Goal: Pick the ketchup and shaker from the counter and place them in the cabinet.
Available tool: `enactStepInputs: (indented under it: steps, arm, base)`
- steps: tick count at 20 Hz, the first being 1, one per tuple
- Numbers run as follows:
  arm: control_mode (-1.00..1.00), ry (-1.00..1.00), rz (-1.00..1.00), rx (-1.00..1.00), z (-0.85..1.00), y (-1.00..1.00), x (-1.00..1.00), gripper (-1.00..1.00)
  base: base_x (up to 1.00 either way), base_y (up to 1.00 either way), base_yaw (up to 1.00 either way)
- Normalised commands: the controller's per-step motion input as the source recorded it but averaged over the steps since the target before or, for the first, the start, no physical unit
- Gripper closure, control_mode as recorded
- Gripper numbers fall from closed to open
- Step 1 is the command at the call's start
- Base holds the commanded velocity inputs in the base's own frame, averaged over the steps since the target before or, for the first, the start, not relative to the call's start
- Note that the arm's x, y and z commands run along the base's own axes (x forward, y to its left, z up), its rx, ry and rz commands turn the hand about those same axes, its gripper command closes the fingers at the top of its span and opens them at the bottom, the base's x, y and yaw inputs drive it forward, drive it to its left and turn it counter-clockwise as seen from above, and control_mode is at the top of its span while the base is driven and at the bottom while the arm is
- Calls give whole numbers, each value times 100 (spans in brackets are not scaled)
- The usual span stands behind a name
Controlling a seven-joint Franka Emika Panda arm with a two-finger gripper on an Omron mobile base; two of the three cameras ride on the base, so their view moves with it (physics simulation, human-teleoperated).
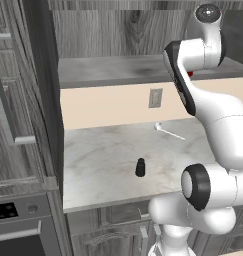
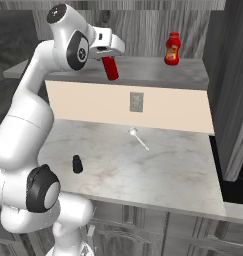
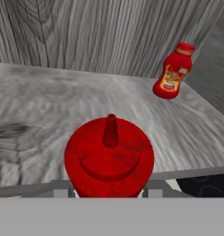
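Observation:
My gripper (image 2: 108,60) is shut on the ketchup (image 2: 111,69), a slim dark-red bottle, and holds it slightly tilted just over the front of the cabinet's grey shelf board (image 2: 153,71). In the hand view I look down on the ketchup (image 3: 109,156) and its nozzle, with the gripper (image 3: 109,188) clamped at its sides above the shelf (image 3: 44,110). The shaker (image 1: 140,167) (image 2: 77,164), a small black cylinder, stands upright on the marble counter (image 1: 98,150) (image 2: 158,170) near its front edge, far below the gripper.
A squat bright-red bottle with a yellow label (image 2: 172,49) (image 3: 172,71) stands at the shelf's right end. A metal spoon (image 1: 169,131) (image 2: 138,137) lies on the counter below a wall outlet (image 2: 136,102). An oven (image 1: 18,225) sits left of the counter.

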Motion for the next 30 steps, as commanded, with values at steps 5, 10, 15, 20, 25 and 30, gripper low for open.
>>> enactStepInputs:
  steps: [5, 10, 15, 20, 25, 30]
  arm:
    - [-100, -3, 1, 0, -1, -9, 18, 100]
    - [-100, -4, 0, 0, 0, -8, 19, 100]
    - [-100, -2, 1, 0, -3, -6, 22, 100]
    - [-100, -1, 1, 0, -6, -5, 21, 100]
    - [-100, 0, 1, 0, -1, -6, 23, 100]
    - [-100, 0, 1, 0, 0, -8, 24, 100]
  base:
    - [0, 0, 0]
    - [0, 0, 0]
    - [0, 0, 0]
    - [0, 0, 0]
    - [0, 0, 0]
    - [0, 0, 0]
